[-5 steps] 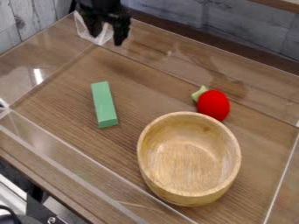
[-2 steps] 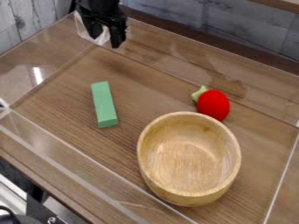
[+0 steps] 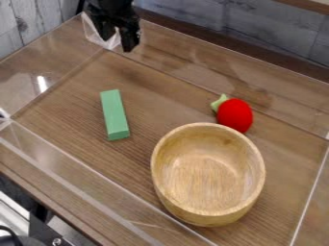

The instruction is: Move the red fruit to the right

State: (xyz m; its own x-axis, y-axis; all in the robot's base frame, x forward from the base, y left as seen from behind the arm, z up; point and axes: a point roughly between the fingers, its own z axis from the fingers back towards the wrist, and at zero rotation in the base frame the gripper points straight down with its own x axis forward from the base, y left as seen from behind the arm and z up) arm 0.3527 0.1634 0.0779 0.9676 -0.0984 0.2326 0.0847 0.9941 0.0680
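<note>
The red fruit (image 3: 234, 115) is small, matte and round, with a green leafy bit on its left side. It rests on the wooden table just above the right rim of the wooden bowl (image 3: 164, 165). My black gripper (image 3: 117, 39) hangs at the top left of the view, far from the fruit. It points down at the table and its jaws stand open with nothing between them.
A green rectangular block (image 3: 115, 113) lies left of the middle. Clear plastic walls (image 3: 77, 165) fence the work area along the front, left and right sides. A grey plank wall runs along the back.
The gripper has stayed at the top left and only rolled a little about its own axis. The fruit, bowl and block have not moved.
</note>
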